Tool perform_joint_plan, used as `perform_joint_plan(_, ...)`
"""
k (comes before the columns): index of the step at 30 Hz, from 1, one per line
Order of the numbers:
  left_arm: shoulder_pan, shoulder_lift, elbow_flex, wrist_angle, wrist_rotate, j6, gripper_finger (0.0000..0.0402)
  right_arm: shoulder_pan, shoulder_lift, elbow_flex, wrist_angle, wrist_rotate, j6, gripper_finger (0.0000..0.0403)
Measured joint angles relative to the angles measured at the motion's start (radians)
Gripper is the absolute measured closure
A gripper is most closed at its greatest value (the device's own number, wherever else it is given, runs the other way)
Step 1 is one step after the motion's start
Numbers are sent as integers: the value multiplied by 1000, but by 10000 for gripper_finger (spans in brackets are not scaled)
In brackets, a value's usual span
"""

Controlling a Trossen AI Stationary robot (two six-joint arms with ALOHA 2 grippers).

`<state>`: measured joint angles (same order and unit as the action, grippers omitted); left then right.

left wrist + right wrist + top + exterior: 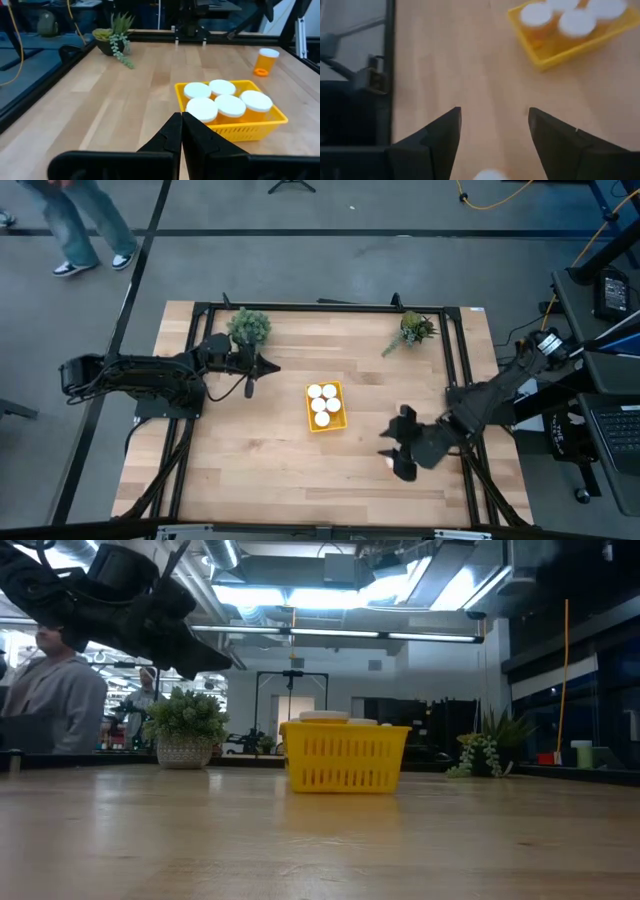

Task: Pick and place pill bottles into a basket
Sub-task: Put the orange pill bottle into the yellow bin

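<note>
1. Surface [250, 440]: pale wooden plank top bordered by a black metal frame; it carries every item below.
2. Basket [341, 419]: small bright yellow rectangular open-topped slotted plastic tray, near the middle of the surface. In the low view it stands between the two plants.
3. Pill bottles in the basket [322, 404]: small orange translucent cylinders with round white caps, packed close together. The left wrist view shows five caps; the high view resolves all five clearly.
4. Loose pill bottle [266, 61]: same orange body and white cap, upright on the surface, well apart from the basket, on my right arm's side. In the right wrist view a white cap edge [489, 175] shows low between my right fingers.
5. My right gripper [398, 456]: fingers spread wide, empty, over the loose bottle's spot, right of the basket.
6. My left gripper [249, 386]: fingers pressed together, holding nothing, left of the basket and near the bushy plant.
7. Bushy green plant in a pale pot [249, 327]: far left part of the surface.
8. Trailing green plant in a dark pot [411, 331]: far right part.
9. Person [52, 690] in grey, beyond the surface.
</note>
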<state>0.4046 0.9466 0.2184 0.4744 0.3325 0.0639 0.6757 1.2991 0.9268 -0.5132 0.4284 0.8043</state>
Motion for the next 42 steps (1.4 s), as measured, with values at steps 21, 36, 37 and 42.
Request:
perform_joint_plan(21, -60, 0, 0, 0, -26, -17, 397, 464, 51, 108, -346, 193, 627, 338)
perform_joint_plan(36, -60, 0, 0, 0, -26, -24, 396, 572, 190, 96, -416, 250, 896, 383)
perform_joint_plan(37, -60, 0, 0, 0, -26, -24, 395, 572, 197, 96, -419, 250, 897, 382)
perform_joint_plan(42, -60, 0, 0, 0, -26, -25, 395, 569, 224, 96, -419, 256, 916, 379)
